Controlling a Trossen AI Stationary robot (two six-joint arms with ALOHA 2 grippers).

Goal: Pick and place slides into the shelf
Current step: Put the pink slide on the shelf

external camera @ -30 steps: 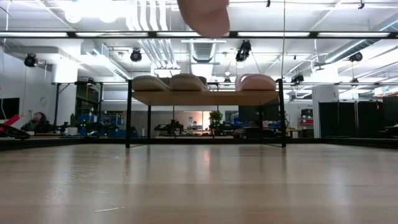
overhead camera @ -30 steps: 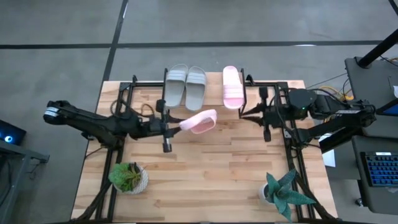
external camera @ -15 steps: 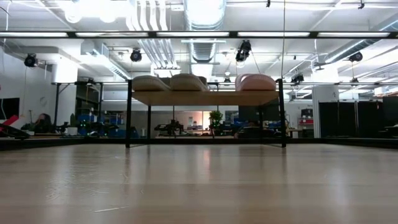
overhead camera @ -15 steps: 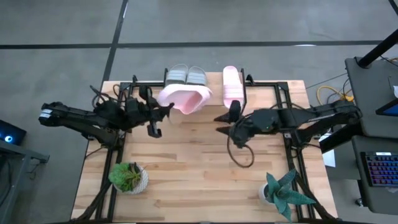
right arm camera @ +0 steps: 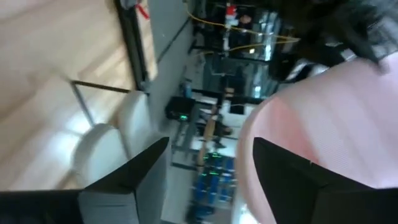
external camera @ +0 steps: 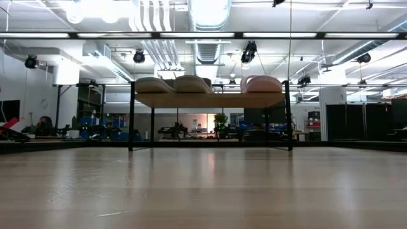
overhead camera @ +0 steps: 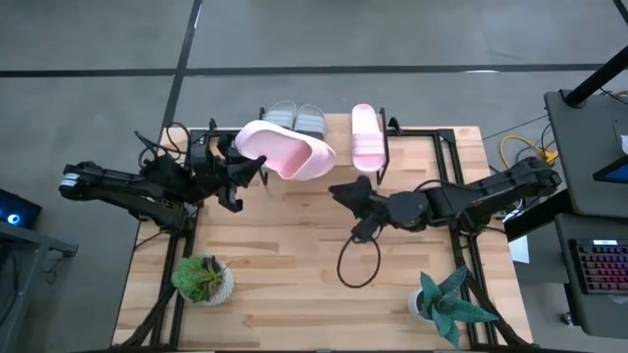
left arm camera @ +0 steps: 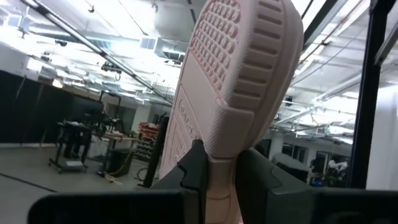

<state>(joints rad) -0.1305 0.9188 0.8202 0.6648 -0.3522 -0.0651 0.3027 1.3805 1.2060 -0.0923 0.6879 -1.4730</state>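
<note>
A pink slide hangs raised over the shelf's near edge, hiding part of the two grey slides on the shelf. My left gripper is shut on it from the table's left. Another pink slide lies on the shelf, to the right of the grey ones. The low view shows the shelf's plank with grey and pink slides on top and no gripper. My right gripper is open at mid-table, just right of the raised slide and apart from it. My left gripper pinches one end of the pink slide at its edge between its two fingers. The fingers come from the table's left. The slide sticks out beyond them with its ridged sole facing the wrist camera, lifted clear of table and shelf.
Two potted plants stand near the table's front, one left and one right. A dark cable loop hangs under the right arm. Bare wooden table lies between the plants.
My left gripper has carried the pink slide up and toward the far left, from mid-table to above the shelf's near edge, and the slide has turned about. It has risen out of the low view. My right gripper has reached from the right side toward the table's middle.
</note>
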